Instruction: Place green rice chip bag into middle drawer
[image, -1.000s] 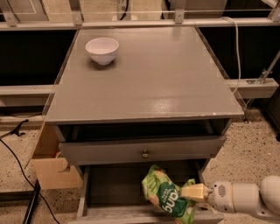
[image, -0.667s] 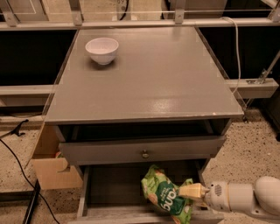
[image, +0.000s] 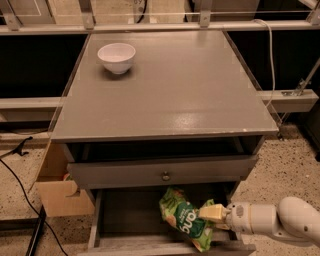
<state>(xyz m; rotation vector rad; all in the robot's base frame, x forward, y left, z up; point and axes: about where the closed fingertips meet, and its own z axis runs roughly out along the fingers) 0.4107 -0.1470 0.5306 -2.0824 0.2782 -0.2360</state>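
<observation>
The green rice chip bag (image: 181, 216) lies tilted inside the open middle drawer (image: 125, 220), towards its right half, with white lettering facing up. My gripper (image: 211, 212) comes in from the right on a white arm and its cream fingers are shut on the bag's right edge. The bag's lower end reaches close to the drawer's front wall. The drawer's grey-brown floor shows to the left of the bag.
A white bowl (image: 116, 57) stands on the cabinet top (image: 170, 90) at the back left. The drawer above has a grey front with a round knob (image: 165, 176). A cardboard box (image: 59, 187) and black cables (image: 20, 175) are on the floor at the left.
The bag and my gripper have shifted slightly to the left over the drawer; the grip on the bag is unchanged.
</observation>
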